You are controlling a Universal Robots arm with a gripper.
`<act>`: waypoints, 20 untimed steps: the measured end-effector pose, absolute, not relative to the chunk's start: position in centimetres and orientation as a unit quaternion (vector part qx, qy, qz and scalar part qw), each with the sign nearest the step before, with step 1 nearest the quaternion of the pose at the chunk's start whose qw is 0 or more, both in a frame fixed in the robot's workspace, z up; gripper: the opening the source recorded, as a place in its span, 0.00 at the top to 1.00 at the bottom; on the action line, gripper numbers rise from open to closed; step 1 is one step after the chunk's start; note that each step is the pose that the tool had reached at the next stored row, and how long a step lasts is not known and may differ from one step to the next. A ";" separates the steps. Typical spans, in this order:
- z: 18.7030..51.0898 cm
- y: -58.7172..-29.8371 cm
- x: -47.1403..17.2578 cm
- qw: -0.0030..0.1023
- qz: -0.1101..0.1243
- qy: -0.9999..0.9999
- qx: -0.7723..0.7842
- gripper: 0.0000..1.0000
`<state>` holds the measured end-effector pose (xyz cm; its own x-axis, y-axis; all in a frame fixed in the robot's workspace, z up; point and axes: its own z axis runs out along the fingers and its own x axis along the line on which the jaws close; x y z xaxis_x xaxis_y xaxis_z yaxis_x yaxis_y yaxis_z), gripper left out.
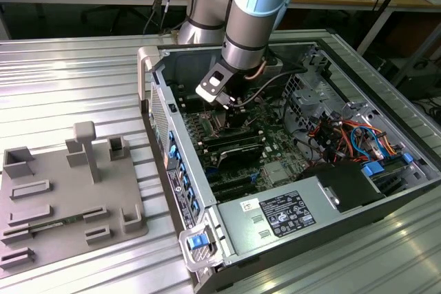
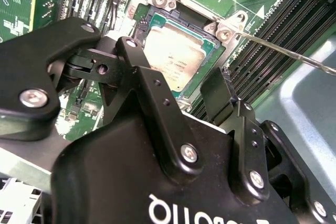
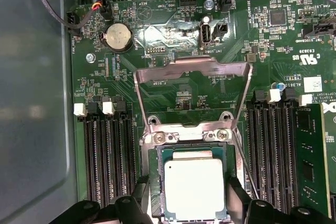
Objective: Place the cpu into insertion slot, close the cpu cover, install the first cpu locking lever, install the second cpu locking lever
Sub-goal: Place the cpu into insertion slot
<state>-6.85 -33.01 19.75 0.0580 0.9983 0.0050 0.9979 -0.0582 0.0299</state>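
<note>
Cpu (image 2: pixel 176 56) flat in insertion slot (image 2: pixel 184 23), w/ tool (image 2: pixel 178 80) spread, fingers (image 2: pixel 144 85) either side.

I see the cpu (image 3: pixel 194 187) lying in the insertion slot (image 3: pixel 154 182), memory slots (image 3: pixel 105 156) on both sides of it, the cpu cover (image 3: pixel 210 64) tilted up off it, my fingers (image 3: pixel 234 198) flanking the cpu.

Dull brushed silver metal on the cpu (image 3: pixel 195 187) lid (faintly mottled), above a green laminate rim. Bare sheet steel, satin with soft glare, for the cpu cover (image 3: pixel 194 64). Dark matt plastic around the insertion slot (image 2: pixel 181 23). Smooth matt black on the gripper (image 3: pixel 187 196) links, shiny screw heads (image 2: pixel 189 153). Ribbed, brushed metal for the worktop (image 1: pixel 69 80).
</note>
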 end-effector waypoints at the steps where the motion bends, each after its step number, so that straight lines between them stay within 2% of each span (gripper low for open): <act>1: 19.7 -33.0 -6.9 0.009 0.012 0.686 0.727 0.32; 10: 19.8 -33.0 -6.9 0.009 0.012 0.686 0.727 0.32; 14: 19.8 -33.0 -6.8 0.014 0.007 0.686 0.727 0.32; 20: 20.0 -33.0 -6.8 0.015 0.007 0.686 0.727 0.32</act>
<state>-6.85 -33.01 19.96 0.0581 0.9983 -0.0097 0.9979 -0.0577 0.0308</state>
